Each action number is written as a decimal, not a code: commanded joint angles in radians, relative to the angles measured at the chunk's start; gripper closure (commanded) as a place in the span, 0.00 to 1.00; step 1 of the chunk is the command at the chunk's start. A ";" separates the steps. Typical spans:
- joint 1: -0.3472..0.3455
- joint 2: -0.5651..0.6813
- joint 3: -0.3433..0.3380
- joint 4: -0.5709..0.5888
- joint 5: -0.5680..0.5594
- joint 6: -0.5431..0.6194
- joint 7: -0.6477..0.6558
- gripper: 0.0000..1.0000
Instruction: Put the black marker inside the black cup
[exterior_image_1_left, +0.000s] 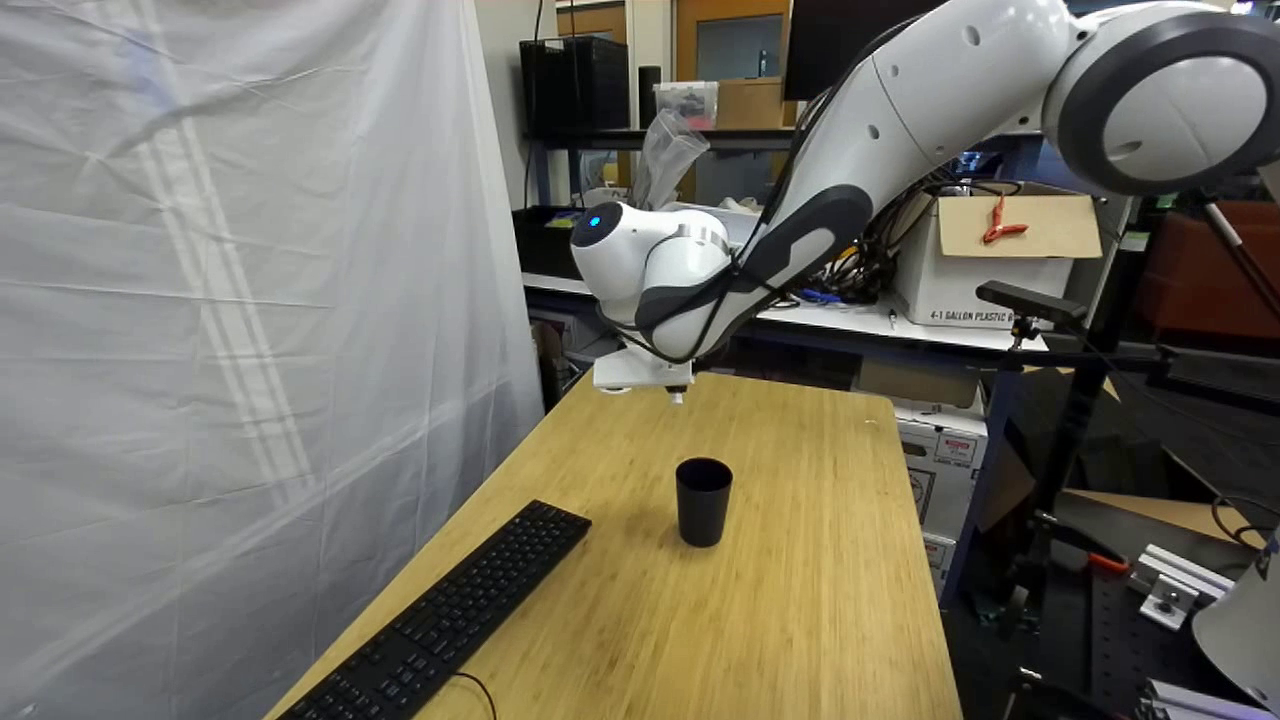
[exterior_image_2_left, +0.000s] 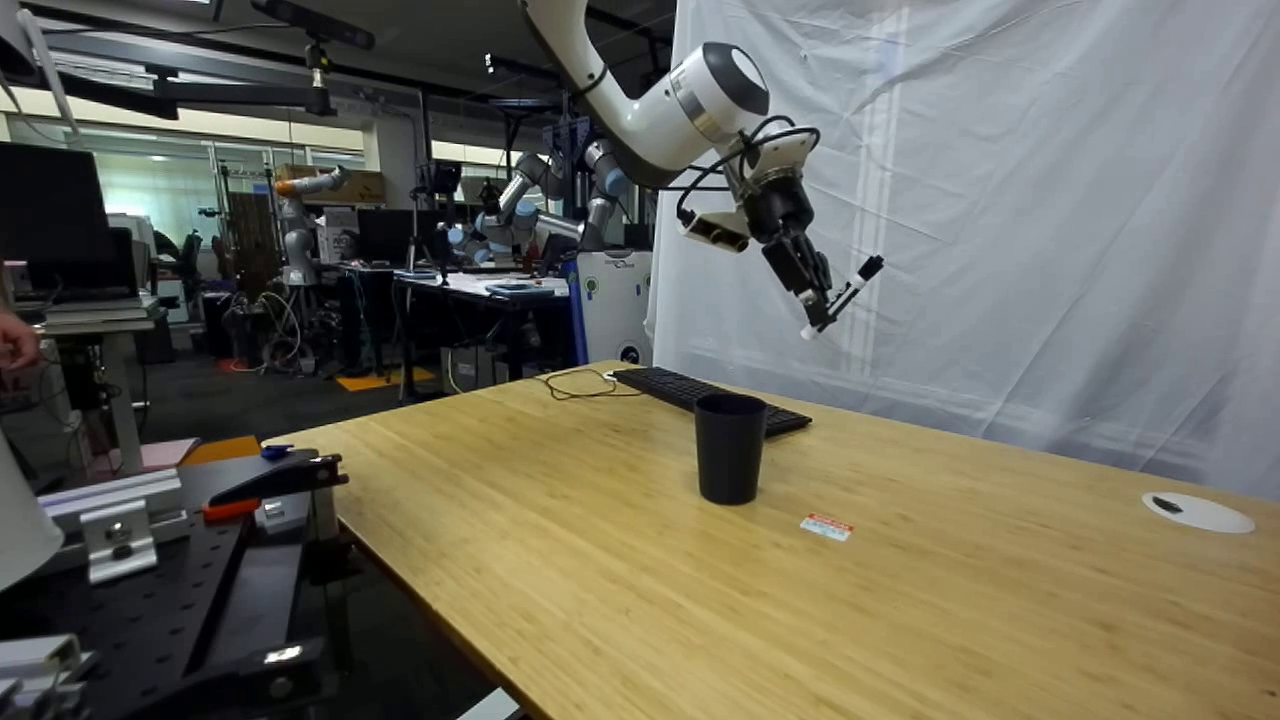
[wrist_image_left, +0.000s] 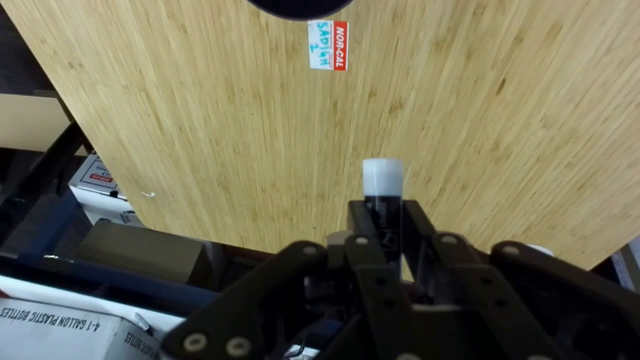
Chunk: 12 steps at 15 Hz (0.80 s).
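Nearest in the wrist view, the jaws are clamped on the black marker (wrist_image_left: 384, 212), whose white end (wrist_image_left: 382, 177) juts out past them; the pick-up, then, looks done. In an exterior view the marker hangs aslant, dark end (exterior_image_2_left: 871, 267) uppermost, in the air above the table (exterior_image_2_left: 600, 500). Farther on, beyond the NOR-CAL label (wrist_image_left: 328, 45), the black cup (exterior_image_1_left: 703, 510) stands upright about midway between the table's long edges, well apart from the marker, which seems to be on the side toward the short edge by the shelf (exterior_image_1_left: 855, 325). What is left, I judge, is the whole of the placing: bring the marker over the rim, turn it steeper, lower it, let go. Farther still, a black keyboard (exterior_image_1_left: 445, 610) along the long edge by the white sheet (exterior_image_1_left: 250, 350) seems to have no part in this. Hard to make out: in the wrist view the jaws cover much of the marker, and the top border cuts the cup to a dark curve; in an exterior view the arm (exterior_image_1_left: 860, 160) hides all but a pale tip (exterior_image_1_left: 677, 398), probably the marker's; the cup's floor shows nowhere, so I cannot tell whether anything lies inside.
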<state>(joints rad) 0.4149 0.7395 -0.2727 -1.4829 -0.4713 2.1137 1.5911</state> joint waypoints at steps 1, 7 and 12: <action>0.035 -0.079 0.009 -0.080 -0.109 -0.032 0.113 0.95; 0.013 -0.077 0.093 -0.108 -0.138 -0.030 0.131 0.95; -0.014 -0.056 0.142 -0.153 -0.101 0.025 0.148 0.95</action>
<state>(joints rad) 0.4358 0.6950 -0.1685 -1.6026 -0.5779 2.0952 1.6982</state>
